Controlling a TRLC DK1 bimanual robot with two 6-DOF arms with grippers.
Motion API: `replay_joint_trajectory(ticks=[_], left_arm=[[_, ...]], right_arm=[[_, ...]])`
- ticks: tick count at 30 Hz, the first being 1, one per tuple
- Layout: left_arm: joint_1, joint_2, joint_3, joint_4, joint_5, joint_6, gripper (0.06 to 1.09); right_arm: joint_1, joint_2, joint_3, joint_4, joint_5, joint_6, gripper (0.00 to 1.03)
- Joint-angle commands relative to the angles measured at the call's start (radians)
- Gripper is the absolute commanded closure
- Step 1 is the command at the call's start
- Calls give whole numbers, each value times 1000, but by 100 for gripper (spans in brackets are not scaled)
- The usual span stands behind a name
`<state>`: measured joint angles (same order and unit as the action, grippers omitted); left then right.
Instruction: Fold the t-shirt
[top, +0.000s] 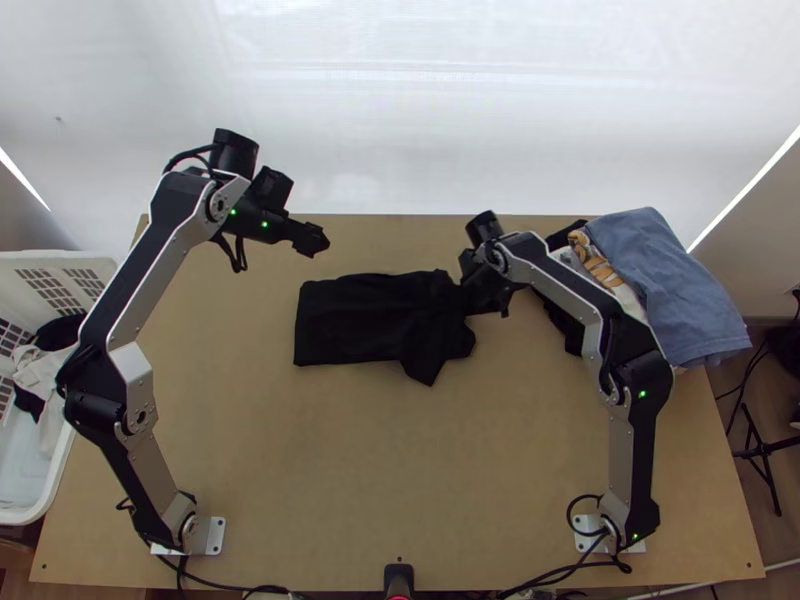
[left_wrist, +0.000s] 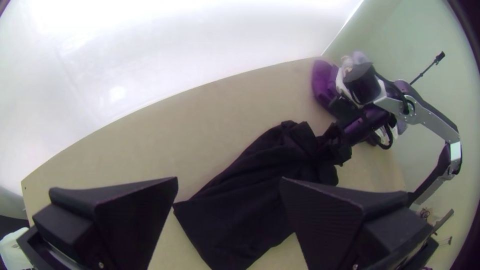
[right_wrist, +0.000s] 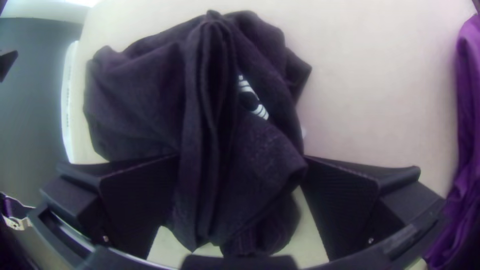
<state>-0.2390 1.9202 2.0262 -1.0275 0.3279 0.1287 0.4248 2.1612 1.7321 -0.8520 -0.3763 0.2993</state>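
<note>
- Black t-shirt (top: 365, 320): lying on the wooden table (top: 400, 450), around the middle of its far half, between my two claws in the top view.
- Shape of it: fairly flat with a straight edge at the end toward my left arm's side, bunched and uneven at the other end (neat half, messy half).
- My right claw (top: 485, 297): right at the bunched end, with the shirt just beside and partly under it in the top view.
- State of right claw: open, the two flat black fingers wide apart in its own wrist view, not clamped together on anything.
- Cloth against it: bunched fabric sits in the space between the fingers and meets the inner edges of both in that view; whether it really presses on them, I cannot tell.
- Long pleats run through the bunch, with a bit of white print (right_wrist: 252, 97) beside them.
- My left claw (top: 312, 240): beyond the shirt's flat end, nearer the table's far edge, apart from the cloth.
- State of left claw: open too, wide gap, nothing held; its wrist view has the shirt past and between the fingers.
- Off to the right, past my right claw: a clothes pile, blue garment (top: 660, 280) on top.
- Left side: white basket (top: 55, 262) with clothes in it.
</note>
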Motion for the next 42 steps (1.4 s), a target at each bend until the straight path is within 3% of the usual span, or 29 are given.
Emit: replay_joint_trajectory(ticks=[1,6,9,10,11,13,14,22,30,42], left_arm=[[9,0,12,-13,-7,3,10],[21,-6,17,-17,-13,5,10],[26,-6,31,-25,-15,5,10],[26,-6,35,-29,-16,5,10],[27,-6,42,-36,-16,5,10],[30,-10,43,-37,-20,5,10],[35,-12,45,-39,-20,6,10],[60,-27,48,-43,-20,8,10],[70,-27,46,-48,-18,8,10],[50,-6,55,-40,-18,8,10]], right_arm=[[-50,34,24,1,-193,1,4],[-26,63,69,8,-208,-6,8],[-4,74,96,8,-208,-6,21],[0,78,103,8,-208,-8,29],[5,78,106,14,-207,-8,43],[6,71,101,56,-204,0,90],[8,58,90,88,-191,14,100],[-20,-89,109,84,-177,6,100],[-141,-296,221,64,-288,21,100],[-382,-324,463,1,-319,155,100]])
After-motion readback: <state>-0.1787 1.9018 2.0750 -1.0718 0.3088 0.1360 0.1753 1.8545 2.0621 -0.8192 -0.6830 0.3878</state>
